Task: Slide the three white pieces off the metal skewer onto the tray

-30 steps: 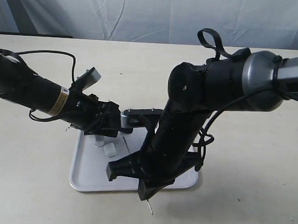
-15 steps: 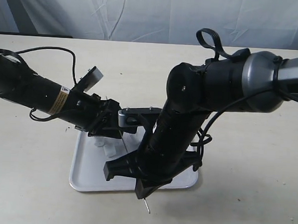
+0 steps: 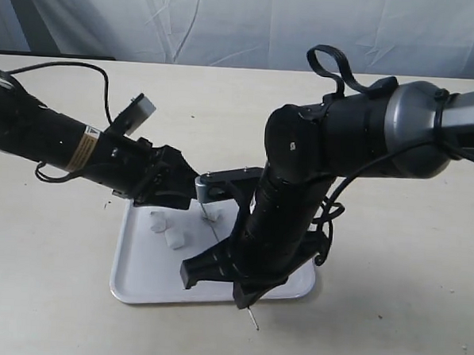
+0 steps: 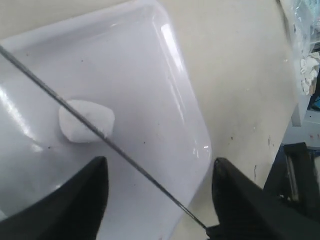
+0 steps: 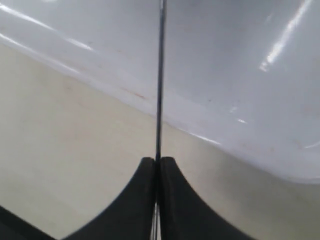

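Observation:
The tray (image 3: 136, 279) lies on the table under both arms. Two white pieces (image 3: 157, 221) (image 3: 174, 239) lie loose on it. A third white piece (image 3: 212, 214) (image 4: 87, 120) sits right at the skewer line; whether the rod runs through it or just over it I cannot tell. The metal skewer (image 4: 140, 170) (image 5: 160, 75) slants over the tray, and its tip (image 3: 252, 321) sticks out past the tray's near rim. My right gripper (image 3: 247, 296) (image 5: 159, 161) is shut on the skewer. My left gripper (image 3: 190, 192) (image 4: 159, 162) is open, one finger on each side of the rod without touching it.
The right arm's thick black forearm (image 3: 287, 204) hangs over the tray's right half and hides most of the skewer. Bare beige table (image 3: 389, 313) surrounds the tray. A white cloth backdrop (image 3: 245, 27) closes off the far side.
The left arm has lifted and drawn back up the skewer, and the third white piece now shows by its fingertips. The right arm has shifted slightly right, still holding the skewer.

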Available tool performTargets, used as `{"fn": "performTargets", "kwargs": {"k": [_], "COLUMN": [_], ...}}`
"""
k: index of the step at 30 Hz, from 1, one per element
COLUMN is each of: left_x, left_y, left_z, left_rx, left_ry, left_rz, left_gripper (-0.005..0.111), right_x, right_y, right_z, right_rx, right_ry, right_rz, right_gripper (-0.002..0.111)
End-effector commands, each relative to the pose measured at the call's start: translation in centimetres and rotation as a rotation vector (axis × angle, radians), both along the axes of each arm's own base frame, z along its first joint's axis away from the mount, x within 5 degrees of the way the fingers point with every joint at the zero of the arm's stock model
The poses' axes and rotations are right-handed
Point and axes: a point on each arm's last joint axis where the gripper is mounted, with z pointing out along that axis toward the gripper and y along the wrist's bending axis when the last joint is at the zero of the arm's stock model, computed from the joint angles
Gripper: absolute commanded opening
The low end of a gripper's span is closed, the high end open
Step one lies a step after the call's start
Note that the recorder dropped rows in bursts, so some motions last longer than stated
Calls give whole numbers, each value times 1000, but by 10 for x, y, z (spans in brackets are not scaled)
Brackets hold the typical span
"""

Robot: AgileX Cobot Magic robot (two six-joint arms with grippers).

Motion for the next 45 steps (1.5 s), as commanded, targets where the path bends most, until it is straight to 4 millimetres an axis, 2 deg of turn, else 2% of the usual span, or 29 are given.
{"fn": "performTargets", "kwargs": {"k": [1, 5, 11, 21, 29, 32, 36, 37, 39, 41, 43, 44, 45], "left_x": [1, -2, -4, -3, -4, -5, -6, -6, -3, -2, -13, -22, -34], "left_y": [13, 24, 43, 44, 45, 44, 45, 46, 57, 77, 105, 114, 122], "left_z": [18, 25, 24, 24, 23, 25, 26, 27, 28, 36, 54, 62, 75], "left_rx": [-50, -94, -125, -126, -125, -141, -158, -163, -172, -172, -153, -145, -144], "left_ry": [-22, -9, 11, 11, 3, -9, -42, -55, -66, -122, -220, -267, -348], "left_rz": [17, 24, 56, 61, 55, 32, 4, -5, 22, 66, 138, 170, 213], "left_gripper": [58, 58, 57, 57, 57, 57, 57, 57, 57, 57, 57, 57, 57], "right_x": [9, 19, 29, 26, 25, 25, 25, 24, 22, 21, 20, 20, 17], "right_y": [-7, -15, -25, -22, -20, -20, -20, -21, -25, -29, -37, -40, -44], "right_z": [2, 1, -4, -20, -20, -20, -20, -20, -12, 6, 42, 53, 73], "right_rx": [-57, -60, -71, -81, -69, -69, -71, -77, -92, -83, -43, -27, 11], "right_ry": [-80, -97, -64, 16, 32, 32, 35, 42, 33, -21, -156, -206, -285], "right_rz": [1, -31, -87, -108, -107, -107, -106, -101, -74, -46, 0, 12, 17], "right_gripper": [-1, -1, -1, -1, -1, 9, 43, 44, 43, 44, 44, 44, 44]}}
